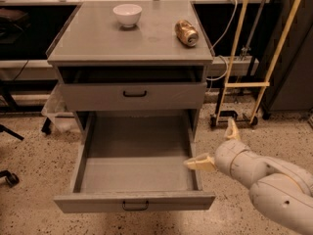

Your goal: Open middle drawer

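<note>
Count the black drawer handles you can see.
2. One handle on the front of the upper drawer; one handle on the front of the pulled-out middle drawer. Any lower handle would be hidden. The hand is open, just right of the middle drawer.

Grey middle drawer (134,200) pulled out, apparently fully, tool (209,142) at right wall.

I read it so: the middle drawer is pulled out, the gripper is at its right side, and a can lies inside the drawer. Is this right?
Not fully. In the camera view the can lies on the cabinet top, not inside the middle drawer. The drawer is pulled out, and the open gripper is at its right side.
</note>
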Controlling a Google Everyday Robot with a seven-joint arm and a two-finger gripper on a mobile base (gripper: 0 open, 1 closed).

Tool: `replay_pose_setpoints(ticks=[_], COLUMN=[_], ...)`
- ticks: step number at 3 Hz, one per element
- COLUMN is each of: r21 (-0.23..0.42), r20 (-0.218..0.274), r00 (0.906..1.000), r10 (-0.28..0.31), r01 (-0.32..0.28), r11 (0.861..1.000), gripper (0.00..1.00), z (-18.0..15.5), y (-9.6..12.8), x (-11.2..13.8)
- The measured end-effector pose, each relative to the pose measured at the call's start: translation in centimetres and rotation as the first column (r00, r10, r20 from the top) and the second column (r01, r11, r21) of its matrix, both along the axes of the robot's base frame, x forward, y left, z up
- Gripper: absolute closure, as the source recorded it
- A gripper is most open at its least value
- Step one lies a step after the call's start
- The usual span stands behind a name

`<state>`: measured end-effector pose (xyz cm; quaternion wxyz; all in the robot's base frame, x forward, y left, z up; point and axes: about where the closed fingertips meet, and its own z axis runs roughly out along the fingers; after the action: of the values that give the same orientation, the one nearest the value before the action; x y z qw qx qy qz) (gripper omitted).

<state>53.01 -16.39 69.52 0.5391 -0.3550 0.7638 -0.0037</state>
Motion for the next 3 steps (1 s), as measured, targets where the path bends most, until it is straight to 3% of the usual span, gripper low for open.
replay_pose_setpoints(ticks=[1, 2, 3], r21=[0.028, 0.06, 0.083], r20=[0.069, 0.146, 0.221], r00=[0.9951, 0.9765, 0.9474], r10=[-0.071, -0.159, -0.231], r01=[0.069, 0.152, 0.218], r11=[0.997, 0.987, 0.972], gripper=[0.0, 0.0, 0.0], z=[5.7, 11.4, 16.2], y=[-2.0, -4.3, -6.0], x=[-1.6, -5.0, -9.3])
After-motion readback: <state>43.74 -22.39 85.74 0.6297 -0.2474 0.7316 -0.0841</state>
